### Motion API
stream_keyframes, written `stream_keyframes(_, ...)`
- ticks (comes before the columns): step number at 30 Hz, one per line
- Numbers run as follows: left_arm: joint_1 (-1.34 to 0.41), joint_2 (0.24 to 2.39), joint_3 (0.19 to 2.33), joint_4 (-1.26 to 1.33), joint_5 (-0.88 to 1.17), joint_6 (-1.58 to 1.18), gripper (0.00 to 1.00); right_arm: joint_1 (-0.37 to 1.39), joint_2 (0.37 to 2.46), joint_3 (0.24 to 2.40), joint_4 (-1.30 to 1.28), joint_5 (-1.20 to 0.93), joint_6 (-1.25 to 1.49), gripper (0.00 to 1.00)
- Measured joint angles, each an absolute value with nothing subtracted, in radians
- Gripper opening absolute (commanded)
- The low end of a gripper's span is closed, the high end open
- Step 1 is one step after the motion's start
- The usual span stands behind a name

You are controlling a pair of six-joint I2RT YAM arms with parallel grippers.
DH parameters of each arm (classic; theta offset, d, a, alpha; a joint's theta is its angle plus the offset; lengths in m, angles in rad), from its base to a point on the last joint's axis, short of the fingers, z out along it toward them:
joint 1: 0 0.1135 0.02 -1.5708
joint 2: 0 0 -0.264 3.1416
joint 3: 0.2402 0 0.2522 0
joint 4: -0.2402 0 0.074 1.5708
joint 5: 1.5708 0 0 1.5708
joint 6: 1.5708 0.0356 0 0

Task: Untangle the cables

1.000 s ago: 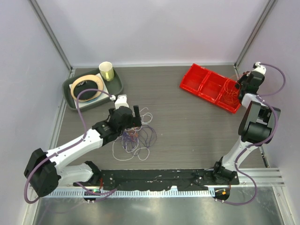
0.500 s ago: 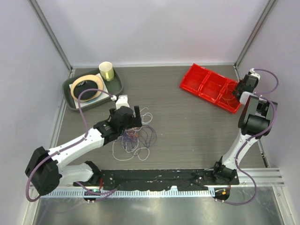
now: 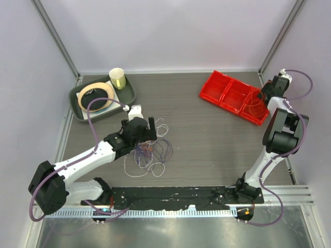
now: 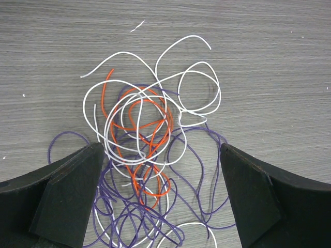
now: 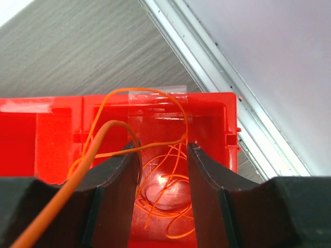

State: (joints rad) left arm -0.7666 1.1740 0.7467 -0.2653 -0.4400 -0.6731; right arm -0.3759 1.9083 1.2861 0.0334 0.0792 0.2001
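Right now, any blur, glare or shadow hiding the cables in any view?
Top external: even light, sharp, but the cables are thread-thin there, hard to trace. Left wrist: crisp, only soft shadows under the white loops. Right wrist: the nearest orange cable is blurred close to the lens, and the red bin glows bright inside.
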Motion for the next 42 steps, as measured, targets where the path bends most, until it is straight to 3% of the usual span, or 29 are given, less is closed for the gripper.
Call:
stream_keyframes(4, -0.767, 1.173, 0.747, -0.265, -0.438, -0.673, 1.00, -0.372, 1.874, 1.351, -0.066, 0.108, 0.218, 0.55)
stream_keyframes(12, -0.767, 1.171, 0.747, -0.266, -0.437, -0.673, 1.00, -0.359, 1.875, 1.552, -0.397, 0.228, 0.239, 0.55)
stream_keyframes(16, -0.767, 1.167, 0.747, -0.266, -0.436, -0.673, 1.00, -0.327, 1.942, 1.744, -0.583, 0.398, 0.223, 0.56)
stream_keyframes(20, -0.767, 1.165, 0.747, -0.266, -0.435, -0.673, 1.00, -0.282, 1.974, 1.802, -0.685, 0.544, 0.172, 0.60)
stream_keyframes(28, -0.767, 1.164, 0.747, -0.266, -0.434, -0.673, 1.00, -0.208, 2.062, 1.814, -0.783, 0.759, 0.044, 0.75)
stream_keyframes(42, -0.767, 1.155, 0.747, -0.266, -0.409, -0.672, 1.00, -0.210, 2.042, 1.824, -0.894, 0.580, -0.081, 0.87)
